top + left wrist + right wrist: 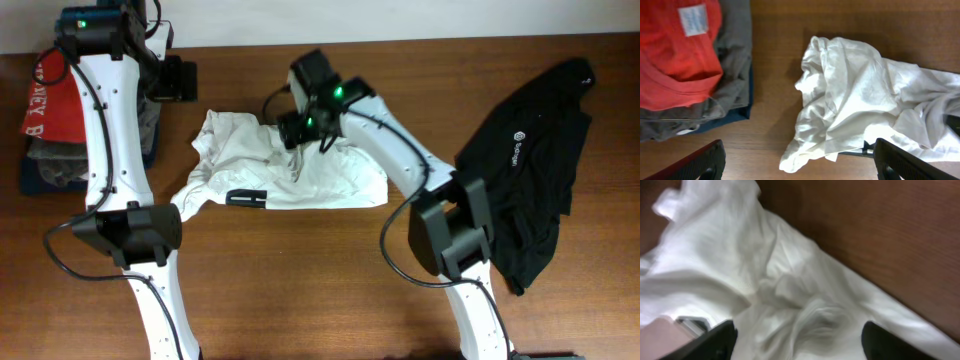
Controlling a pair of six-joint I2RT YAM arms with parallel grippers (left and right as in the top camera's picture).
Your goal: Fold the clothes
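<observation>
Hovering, splayed right claw (pixel 799 339) overhangs far T-shirt (pixel 330 180) edge.

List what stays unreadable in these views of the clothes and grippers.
- White T-shirt front: crumpled in every view; overhead, the right arm covers its middle.
- Right gripper: right wrist view blurred, so contact with the cloth is unclear.
- Black garment logo: too small overhead.
- Red garment lettering: left arm hides part overhead.

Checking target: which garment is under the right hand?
The crumpled white T-shirt at table centre, under the open right hand. The black garment lies far right; the red garment sits far left.
</observation>
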